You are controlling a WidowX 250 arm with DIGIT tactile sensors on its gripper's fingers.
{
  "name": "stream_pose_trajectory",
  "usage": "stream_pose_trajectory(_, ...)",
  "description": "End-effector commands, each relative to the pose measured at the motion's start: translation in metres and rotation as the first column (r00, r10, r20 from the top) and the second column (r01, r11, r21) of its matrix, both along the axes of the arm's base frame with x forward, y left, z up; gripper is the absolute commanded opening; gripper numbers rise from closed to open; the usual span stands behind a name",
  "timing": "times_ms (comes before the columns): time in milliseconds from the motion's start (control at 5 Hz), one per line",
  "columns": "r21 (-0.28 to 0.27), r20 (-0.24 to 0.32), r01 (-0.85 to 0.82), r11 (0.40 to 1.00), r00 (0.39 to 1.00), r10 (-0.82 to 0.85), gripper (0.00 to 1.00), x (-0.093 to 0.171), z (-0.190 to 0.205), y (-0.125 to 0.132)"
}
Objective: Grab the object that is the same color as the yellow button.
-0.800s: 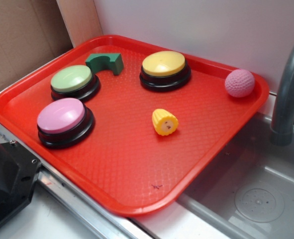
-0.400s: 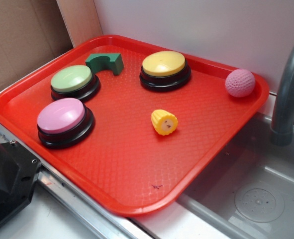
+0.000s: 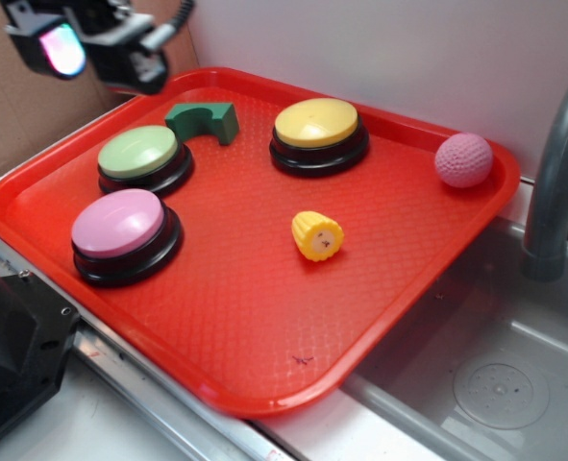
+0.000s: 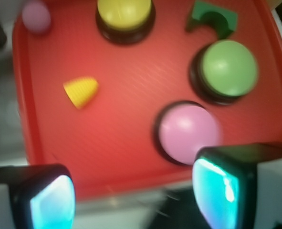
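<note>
- Exterior view: a red tray [image 3: 235, 336] rests on a pale counter, its corner overhanging a grey sink [image 3: 495, 384] with a grey faucet [image 3: 553, 173]; white wall and cardboard stand behind.
- On the tray, the corn piece [image 3: 318, 236] lies near the middle, apart from the yellow button [image 3: 318, 134], green button [image 3: 141, 159], pink button [image 3: 123, 235], green block [image 3: 205, 119] and pink ball [image 3: 463, 159].
- This view shows the sink; the gripper [image 3: 91, 43] appears at top left.
- Wrist view, blurred, shows its fingers [image 4: 217, 186] spread apart, empty, the corn [image 4: 81, 91] well ahead.
</note>
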State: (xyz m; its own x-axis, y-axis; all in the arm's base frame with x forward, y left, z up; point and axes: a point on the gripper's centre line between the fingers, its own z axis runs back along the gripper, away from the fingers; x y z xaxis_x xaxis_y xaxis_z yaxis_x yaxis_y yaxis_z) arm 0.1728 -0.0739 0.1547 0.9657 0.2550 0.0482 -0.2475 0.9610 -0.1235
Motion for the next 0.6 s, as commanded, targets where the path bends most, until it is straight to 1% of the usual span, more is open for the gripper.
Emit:
stream_pose_trajectory(0,-0.088,0.012,-0.217,0.972,0.976,0.219,1.00,0.047,-0.052,-0.017)
stream_pose_trajectory(200,-0.049,-0.009,-0.209,0.977,0.978,0.208,1.00,0.055,-0.073,-0.013)
stream_pose_trajectory(400,-0.029,-0.003,-0.180,0.983,0.984,0.180,1.00,0.063,-0.099,-0.015)
